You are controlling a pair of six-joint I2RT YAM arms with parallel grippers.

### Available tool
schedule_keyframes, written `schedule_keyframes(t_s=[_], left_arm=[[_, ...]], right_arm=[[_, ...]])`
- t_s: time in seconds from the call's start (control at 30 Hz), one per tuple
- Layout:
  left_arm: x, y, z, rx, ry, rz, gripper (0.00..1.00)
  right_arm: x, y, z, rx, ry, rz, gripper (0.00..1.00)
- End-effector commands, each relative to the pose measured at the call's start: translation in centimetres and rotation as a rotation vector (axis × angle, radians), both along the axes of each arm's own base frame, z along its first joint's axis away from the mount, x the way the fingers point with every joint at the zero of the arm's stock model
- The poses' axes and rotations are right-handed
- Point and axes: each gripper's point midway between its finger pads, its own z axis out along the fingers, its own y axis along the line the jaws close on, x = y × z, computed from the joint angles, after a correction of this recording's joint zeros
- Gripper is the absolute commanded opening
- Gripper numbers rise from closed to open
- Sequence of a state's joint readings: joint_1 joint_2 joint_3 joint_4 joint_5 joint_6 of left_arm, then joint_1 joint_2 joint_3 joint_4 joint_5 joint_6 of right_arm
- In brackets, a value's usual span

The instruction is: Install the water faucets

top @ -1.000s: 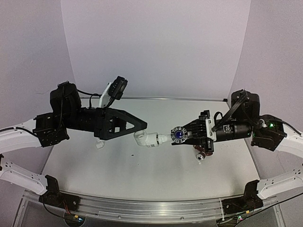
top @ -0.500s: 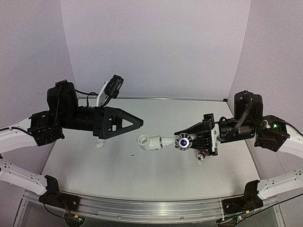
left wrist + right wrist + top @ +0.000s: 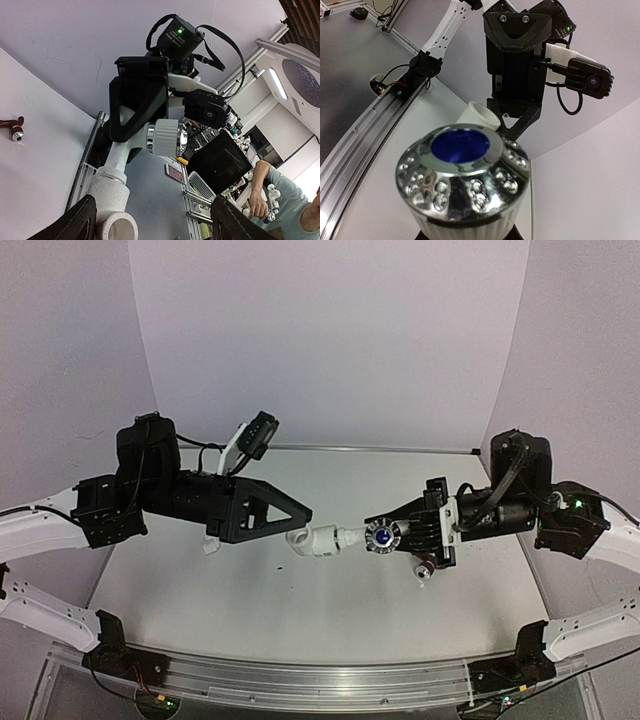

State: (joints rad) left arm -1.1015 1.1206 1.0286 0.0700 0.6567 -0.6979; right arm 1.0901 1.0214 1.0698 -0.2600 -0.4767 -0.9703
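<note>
A white water faucet [image 3: 352, 536] with a silvery, blue-centred knob [image 3: 381, 534] hangs above the table, and my right gripper [image 3: 405, 532] is shut on it. A white elbow fitting [image 3: 305, 540] is joined to its left end. My left gripper [image 3: 300, 512] reaches the fitting from the left. In the left wrist view its jaws stand open [image 3: 154, 212], with the fitting [image 3: 112, 220] between them, close to the left finger [image 3: 75, 222]. The knob [image 3: 462, 170] fills the right wrist view and hides that gripper's fingers. A second, brownish faucet [image 3: 428, 568] lies on the table under the right gripper.
A small white part [image 3: 210, 545] lies on the table [image 3: 300, 610] under the left arm. An aluminium rail [image 3: 320, 680] runs along the near edge. Lilac walls close in the back and sides.
My left gripper has moved right and down until its tips reach the elbow fitting. The right gripper has tilted and shifted a little with the faucet still in it.
</note>
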Motion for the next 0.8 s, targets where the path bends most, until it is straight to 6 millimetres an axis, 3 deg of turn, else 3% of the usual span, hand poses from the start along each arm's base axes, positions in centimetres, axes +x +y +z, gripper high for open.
schedule_keyframes(t_s=[0.0, 0.2, 0.4, 0.77], left_arm=[[-1.9, 0.5, 3.4, -0.092, -0.054, -0.091, 0.77], [-2.2, 0.4, 3.0, -0.085, -0.048, -0.111, 0.75], [-2.0, 0.3, 2.3, -0.066, -0.05, -0.093, 0.74], [-0.6, 0.4, 1.8, -0.047, -0.068, 0.003, 0.8]], right_arm=[[0.8, 0.2, 3.9, 0.104, -0.012, -0.049, 0.0], [1.4, 0.4, 4.5, 0.118, 0.019, -0.081, 0.0], [1.8, 0.9, 6.6, 0.182, 0.079, -0.103, 0.0], [0.8, 1.0, 8.9, 0.254, 0.182, -0.059, 0.0]])
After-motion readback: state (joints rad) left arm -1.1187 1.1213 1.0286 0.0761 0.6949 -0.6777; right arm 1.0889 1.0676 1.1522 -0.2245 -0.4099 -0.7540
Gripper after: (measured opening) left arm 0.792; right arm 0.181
